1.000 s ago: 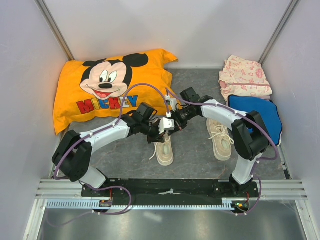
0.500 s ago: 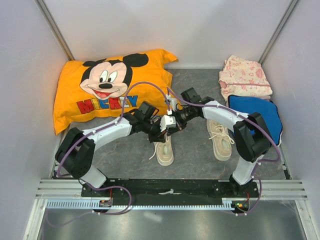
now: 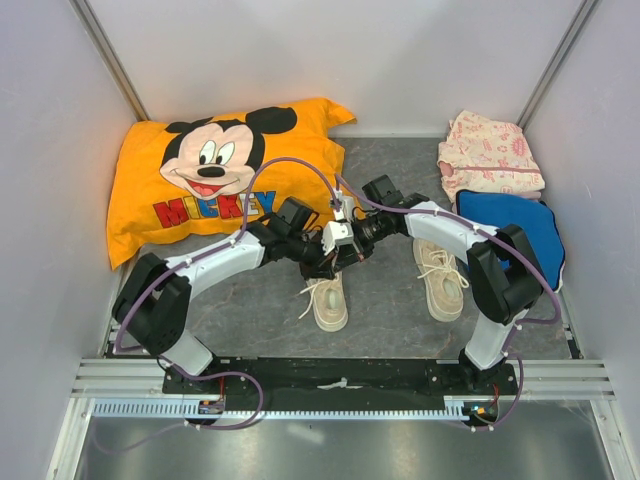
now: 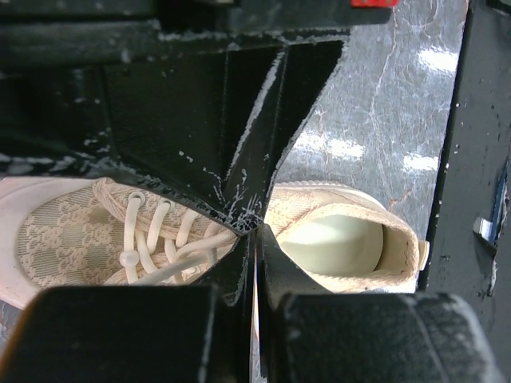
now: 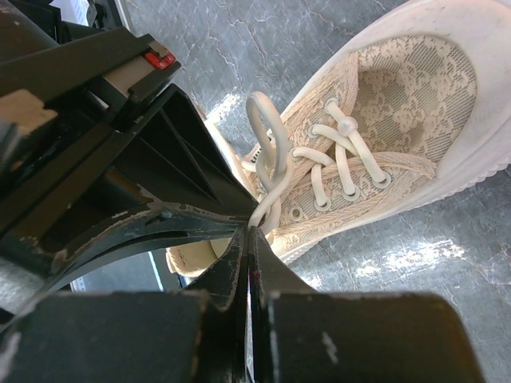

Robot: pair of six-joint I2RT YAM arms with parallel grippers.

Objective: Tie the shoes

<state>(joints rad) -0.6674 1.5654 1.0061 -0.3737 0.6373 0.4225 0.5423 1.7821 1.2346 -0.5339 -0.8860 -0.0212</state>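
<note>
Subject: cream-beige lace-mesh low-top sneaker with a pale sole, on the grey mottled desk; it lies directly beneath both grippers.
Second sneaker: matching cream-beige low-top sneaker, well apart to the right of the right gripper, under that arm's forearm; neither gripper touches it.
Left gripper: jaws closed tight; a strand of the long white lace runs up from the eyelets into the closed tips, so it is judged to be pinching that strand.
Right gripper: jaws closed tight on the lower end of a standing loop of the same lace, which rises from the eyelet rows just beside the tips.
Gripper-to-gripper: tips almost touching, facing each other across the sneaker's throat.
Long axis: heel opening on the near side towards the arm bases, toe pointing away from them; the lace rows sit on the toe side of both sets of tips.
Nearer arm: neither; both are equally at the work.
Governing relation: the two held lace parts cross just above the tongue, so the coming move is judged to depend on drawing them apart across the sneaker's width, at right angles to its long axis.
Risk: the sneaker is light and may lift or turn under tension.
</note>
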